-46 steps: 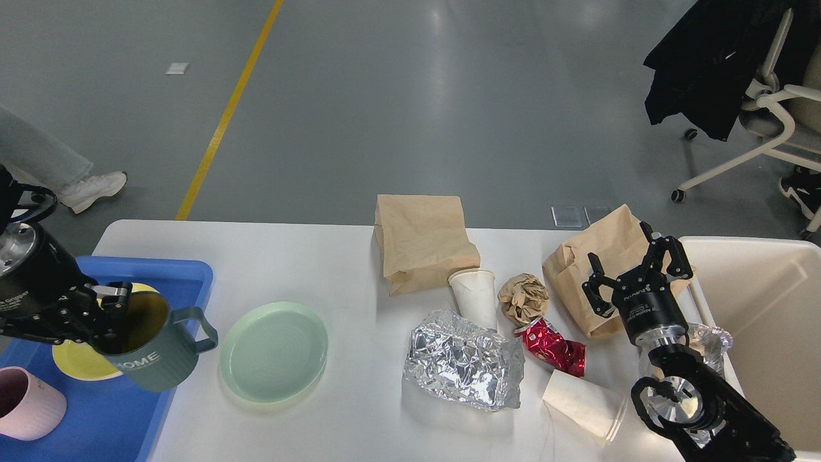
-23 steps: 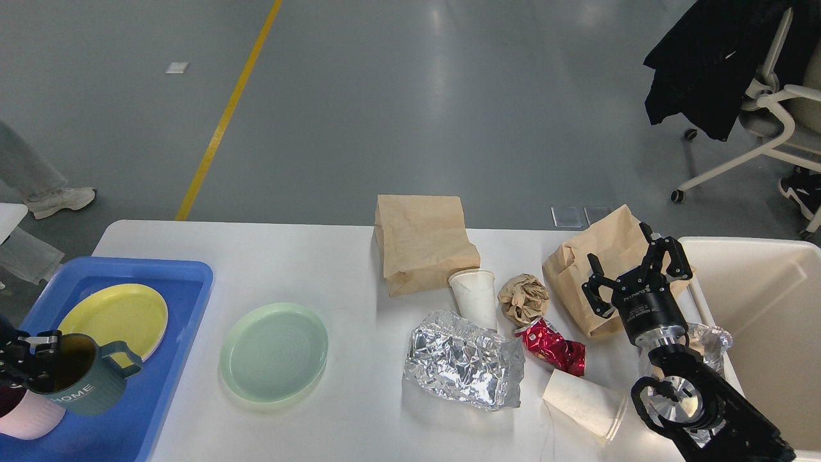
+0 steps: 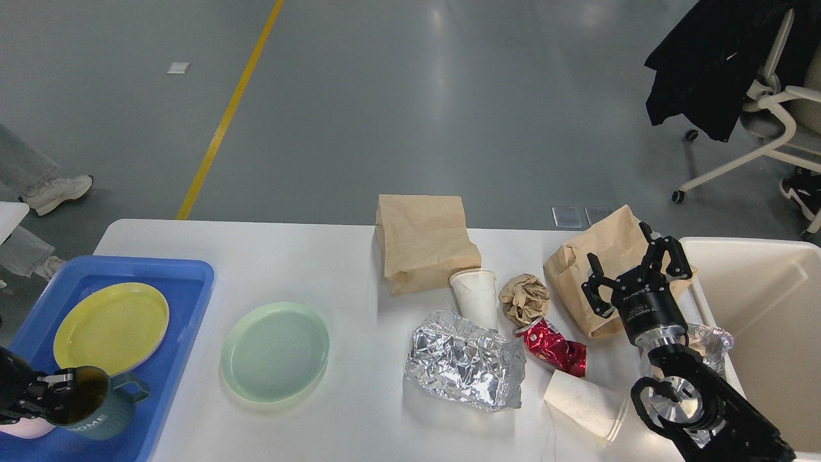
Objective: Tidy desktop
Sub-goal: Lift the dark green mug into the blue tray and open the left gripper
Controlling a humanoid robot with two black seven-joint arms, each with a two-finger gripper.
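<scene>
While desktop [image 3: 308, 256] spreads white under both arms, litter sits just left of R jaws.
L gripper [image 3: 54, 391] pinches teal mug [image 3: 96, 410] by rim, over blue tray [image 3: 186, 301] beside yellow plate [image 3: 109, 327]; R gripper [image 3: 632, 276] hangs w/ jaws spread, empty, in front of brown bag [image 3: 603, 250].

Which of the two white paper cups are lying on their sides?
The paper cup near the front edge, below the crushed red can, lies on its side. The other cup, beside the flat brown bag, lies on its side too.
</scene>
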